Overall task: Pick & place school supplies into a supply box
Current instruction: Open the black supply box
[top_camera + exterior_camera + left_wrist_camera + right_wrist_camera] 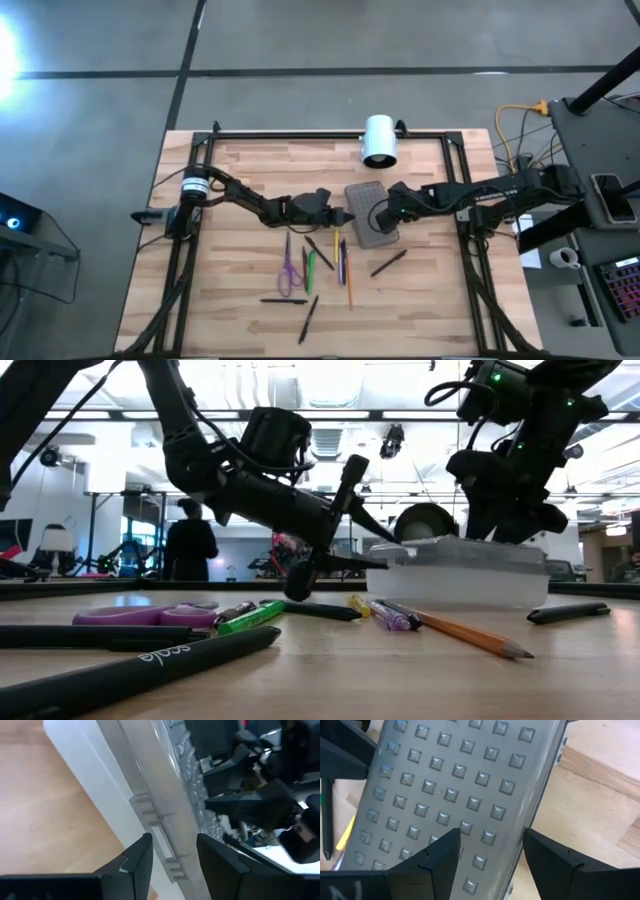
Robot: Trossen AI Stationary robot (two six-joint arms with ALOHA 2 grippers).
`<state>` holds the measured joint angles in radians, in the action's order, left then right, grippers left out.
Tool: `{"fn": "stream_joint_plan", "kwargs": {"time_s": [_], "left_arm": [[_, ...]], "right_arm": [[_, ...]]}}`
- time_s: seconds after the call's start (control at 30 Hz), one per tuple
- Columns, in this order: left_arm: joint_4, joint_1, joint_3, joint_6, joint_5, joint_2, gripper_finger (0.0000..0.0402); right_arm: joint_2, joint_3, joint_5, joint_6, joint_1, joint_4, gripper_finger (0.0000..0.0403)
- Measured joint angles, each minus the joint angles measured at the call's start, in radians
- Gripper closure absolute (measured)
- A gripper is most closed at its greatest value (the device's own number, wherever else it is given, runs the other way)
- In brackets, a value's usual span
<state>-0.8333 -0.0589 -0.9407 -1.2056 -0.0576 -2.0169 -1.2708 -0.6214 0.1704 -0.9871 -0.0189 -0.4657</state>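
- Hovering over the supply box (pixel 371 212), the right hand (pixel 381 213) has its fingers spread and grasps nothing; its wrist view looks straight down on the dotted lid (pixel 455 785), which seems shut.
- From the opposite side, the left hand (pixel 343 217) points at the box's long edge, fingers parted and empty, framing the latch tabs (pixel 150 812) on the side wall. Judging by this, the two hands are set to open the box, one steadying and one working the catch.
- The box lies flat mid-bench, just in front of a white cylinder (pixel 379 140) at the far rail.
- The school supplies lie loose on the bench (pixel 240 180) nearer the front edge: purple scissors (pixel 288 268), a green pen (pixel 310 270), a yellow pen (pixel 336 243), an orange pencil (pixel 349 278) and several black pens, one (pixel 388 263) just beside the box's near corner.
- Open room: bare wood lies to either side of the cluster and behind the left arm. The tight spot is between the two hands at the box, where the pens nearest it crowd the left hand's approach.
- A person (pixel 189 545) stands in the room beyond, well clear.
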Motion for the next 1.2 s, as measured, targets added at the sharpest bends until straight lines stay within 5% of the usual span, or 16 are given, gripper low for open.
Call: {"fn": "stream_joint_plan", "kwargs": {"time_s": [0.27, 0.73, 1.0, 1.1, 1.2], "left_arm": [[-0.348, 0.003, -0.056, 0.100, 0.044, 0.053, 0.0265], [-0.020, -0.014, -0.065, 0.274, 0.050, 0.182, 0.0265], [0.891, -0.019, -0.045, 0.501, -0.277, 0.563, 0.0265], [1.022, -0.068, 0.006, 0.536, -0.328, 0.636, 0.0265], [0.949, -0.143, 0.077, 0.587, -0.260, 0.637, 0.0265]], "right_arm": [[0.062, 0.009, 0.015, 0.008, 0.000, -0.058, 0.0198], [0.051, -0.011, 0.039, -0.014, 0.002, -0.023, 0.0197], [0.040, -0.050, 0.034, 0.060, 0.006, 0.040, 0.0197], [0.008, -0.063, 0.013, 0.110, 0.006, 0.123, 0.0197], [-0.053, -0.080, -0.003, 0.149, 0.013, 0.165, 0.0197]]}}
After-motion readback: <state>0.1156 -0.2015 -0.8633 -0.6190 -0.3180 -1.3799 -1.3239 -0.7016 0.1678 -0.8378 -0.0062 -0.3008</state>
